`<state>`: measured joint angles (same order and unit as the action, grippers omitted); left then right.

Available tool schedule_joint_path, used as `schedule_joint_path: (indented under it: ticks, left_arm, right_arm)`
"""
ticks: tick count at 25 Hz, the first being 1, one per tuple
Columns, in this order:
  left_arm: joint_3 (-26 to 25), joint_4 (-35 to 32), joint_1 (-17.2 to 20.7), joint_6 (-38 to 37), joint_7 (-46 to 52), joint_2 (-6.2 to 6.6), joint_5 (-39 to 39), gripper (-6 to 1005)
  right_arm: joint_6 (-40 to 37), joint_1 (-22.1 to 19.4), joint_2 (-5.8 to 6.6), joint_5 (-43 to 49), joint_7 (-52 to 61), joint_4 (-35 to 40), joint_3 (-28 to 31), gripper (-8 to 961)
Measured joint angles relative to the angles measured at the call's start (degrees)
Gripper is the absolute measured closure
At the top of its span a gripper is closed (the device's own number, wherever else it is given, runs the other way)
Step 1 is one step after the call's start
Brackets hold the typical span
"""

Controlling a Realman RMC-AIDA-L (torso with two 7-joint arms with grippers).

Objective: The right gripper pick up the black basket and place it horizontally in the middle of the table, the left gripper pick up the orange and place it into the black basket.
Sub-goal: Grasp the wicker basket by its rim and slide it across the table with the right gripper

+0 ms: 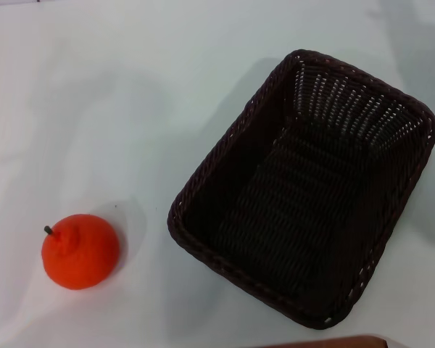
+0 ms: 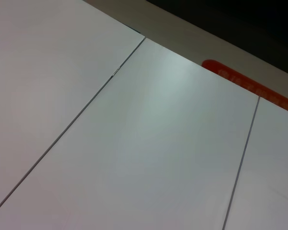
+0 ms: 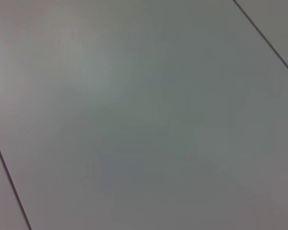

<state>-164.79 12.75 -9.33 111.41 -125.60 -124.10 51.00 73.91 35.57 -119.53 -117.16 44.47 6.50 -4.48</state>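
Note:
The black basket (image 1: 304, 188) is a large dark woven wicker basket, empty, lying upright on the white table (image 1: 130, 109) right of centre, turned at a slant. The orange (image 1: 80, 251) sits on the table at the near left, apart from the basket, with its short dark stem pointing to the left. Neither gripper shows in the head view. Both wrist views show pale flat panels with thin seams, and no fingers.
A brown strip (image 1: 333, 341) shows at the near edge of the head view, just below the basket. In the left wrist view a red strip (image 2: 249, 86) lies near a dark band at the panels' edge.

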Motion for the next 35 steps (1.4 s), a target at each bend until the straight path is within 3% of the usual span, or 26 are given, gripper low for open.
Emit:
schedule_joint_path:
  ticks: [6, 12, 18, 21, 24, 26, 28, 32, 35]
  left_arm:
    - [0.0, -0.4, -0.1, 0.1, 0.0, 0.00, 0.0, 197]
    - [0.0, -0.5, -0.1, 0.1, 0.0, 0.00, 0.0, 137]
    - [0.0, -0.5, 0.0, 0.0, 0.0, 0.00, 0.0, 116]
    - [0.0, -0.5, -0.1, -0.1, 0.0, 0.04, 0.0, 116]
    - [0.0, -0.5, -0.2, -0.1, 0.0, 0.08, 0.0, 115]
    - [0.0, -0.4, -0.3, -0.1, 0.0, 0.12, 0.0, 115]
    - [0.0, -0.4, -0.5, -0.2, 0.0, 0.17, 0.0, 116]
    - [0.0, -0.4, -0.9, -0.9, 0.0, 0.18, 0.0, 116]
    - [0.0, -0.5, -1.0, -1.3, 0.0, 0.18, 0.0, 115]
  right_arm:
    - [0.0, -0.1, 0.00, 0.0, 0.0, 0.0, 0.0, 178]
    - [-1.0, -0.1, 0.21, 0.2, 2.1, 0.3, -0.8, 178]
    - [-6.0, -0.7, 2.45, 4.8, 20.0, 8.1, -13.6, 178]
    - [-6.2, -1.6, 4.54, 12.7, 35.0, 16.1, -21.9, 179]
    - [-4.2, -2.2, 7.84, 24.9, 53.1, 26.3, -29.0, 179]
    - [-1.0, -1.8, 9.94, 34.6, 63.9, 33.1, -31.8, 179]
    - [4.8, -0.4, 11.06, 45.9, 72.3, 40.5, -32.4, 179]
    - [17.4, 3.7, 11.10, 65.4, 80.8, 53.3, -32.1, 179]
    - [23.5, 6.7, 10.78, 74.5, 81.8, 57.1, -32.3, 179]
